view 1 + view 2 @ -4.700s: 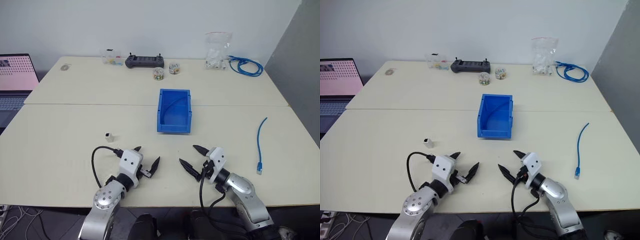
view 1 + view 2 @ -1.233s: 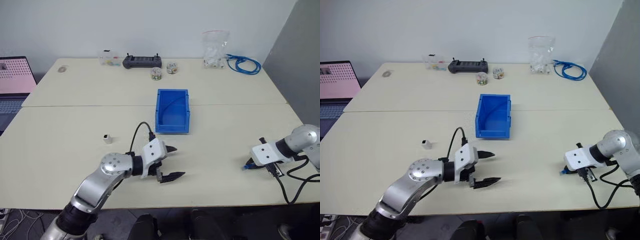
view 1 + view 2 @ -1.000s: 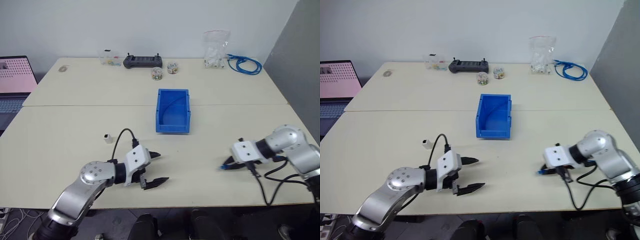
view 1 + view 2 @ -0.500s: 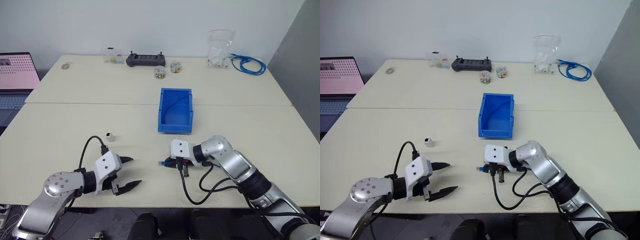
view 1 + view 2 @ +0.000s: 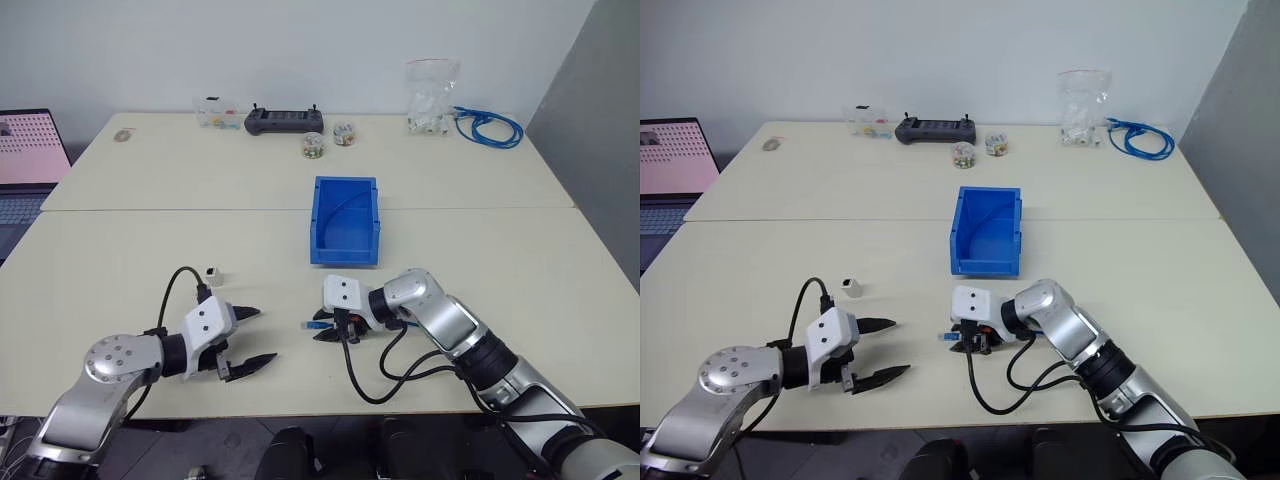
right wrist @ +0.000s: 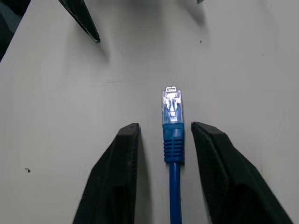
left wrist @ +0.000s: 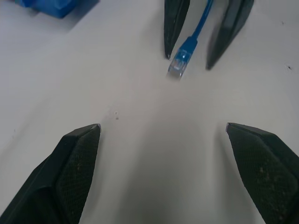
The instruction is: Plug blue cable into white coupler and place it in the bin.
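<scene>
Head views: left gripper (image 5: 250, 338) was spread wide over the table (image 5: 120, 270), holding nothing. White coupler (image 5: 213, 272) sat beyond it, apart. Right gripper (image 5: 322, 326) lay low near table centre, blue cable (image 5: 315, 325) end at its tips. Bin (image 5: 345, 219) stood just behind.

Left wrist view: right gripper's fingers (image 7: 174, 23) flanked the plug, gaps either side.

Right wrist view: cable (image 6: 173, 140) lay on the table between parted fingers (image 6: 117, 177), untouched.

No text, label or number can be read anywhere.
</scene>
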